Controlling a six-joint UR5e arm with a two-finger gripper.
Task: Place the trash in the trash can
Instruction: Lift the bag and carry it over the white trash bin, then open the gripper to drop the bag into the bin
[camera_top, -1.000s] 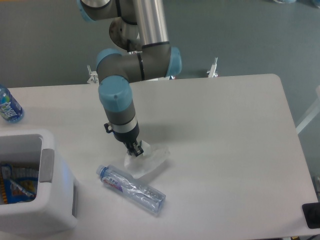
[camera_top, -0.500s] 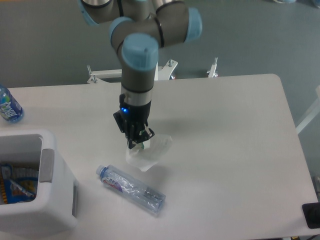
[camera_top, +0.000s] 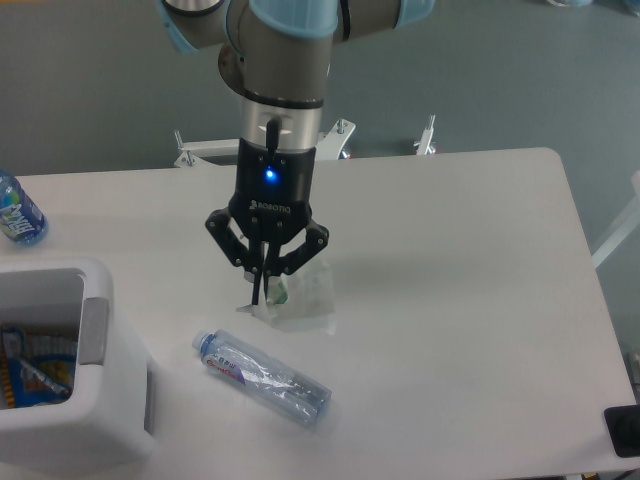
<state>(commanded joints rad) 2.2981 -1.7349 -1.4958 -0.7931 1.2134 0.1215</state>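
Observation:
My gripper (camera_top: 265, 293) hangs over the middle of the table, shut on the top left of the crumpled whitish plastic wrapper (camera_top: 303, 296). The wrapper dangles from the fingers, and its lower edge is well above the tabletop. The crushed clear bottle (camera_top: 263, 377) with a pale blue cap and red-blue label lies flat on the table just below and in front of the gripper. The white trash can (camera_top: 70, 370) stands at the lower left with its grey rim panel facing right and some coloured packaging inside.
A blue-tinted water bottle (camera_top: 17, 212) stands at the far left edge of the table, behind the trash can. A dark object (camera_top: 623, 430) sits at the table's lower right corner. Metal frame parts (camera_top: 430, 135) show behind the table's far edge.
The arm has rotated and risen, so the gripper now faces the camera. The wrapper has been pinched and drawn up from lying flat; the bottle has stayed put.

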